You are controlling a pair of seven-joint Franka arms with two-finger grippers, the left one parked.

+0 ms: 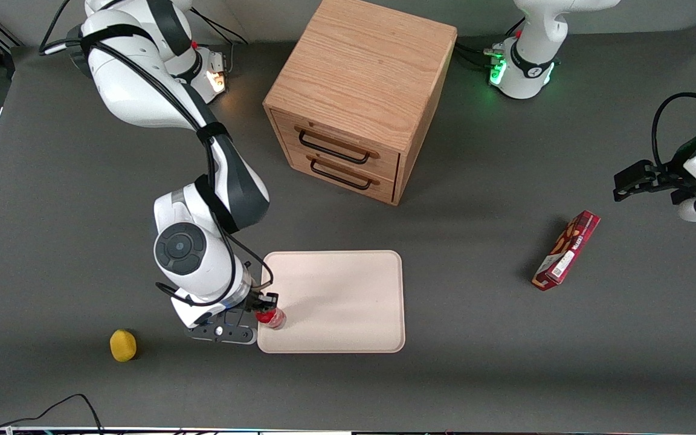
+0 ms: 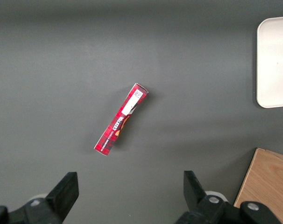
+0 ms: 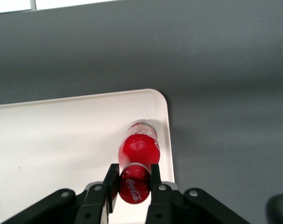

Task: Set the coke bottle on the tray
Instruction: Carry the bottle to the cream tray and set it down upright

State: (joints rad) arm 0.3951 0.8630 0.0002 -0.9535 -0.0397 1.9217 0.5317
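Red coke bottle (image 3: 138, 161) is clamped at its cap end between the narrowed fingers of the pincer (image 3: 134, 182), upright over the tray (image 1: 348, 290) near the corner toward the working arm's end, presumably for set-down. Right wrist view shows its silvery base at the tray surface, just inside the rim; front view largely hides this under the arm, contact unconfirmed

The coke bottle (image 3: 137, 156) is small, slim and red, with a red cap bearing white script and a silvery base; I clamp it at the cap end in my gripper (image 3: 134, 181), over the tray's corner. The tray (image 1: 348, 284) is large, flat, cream-white, round-cornered and low-rimmed, lying on the table.
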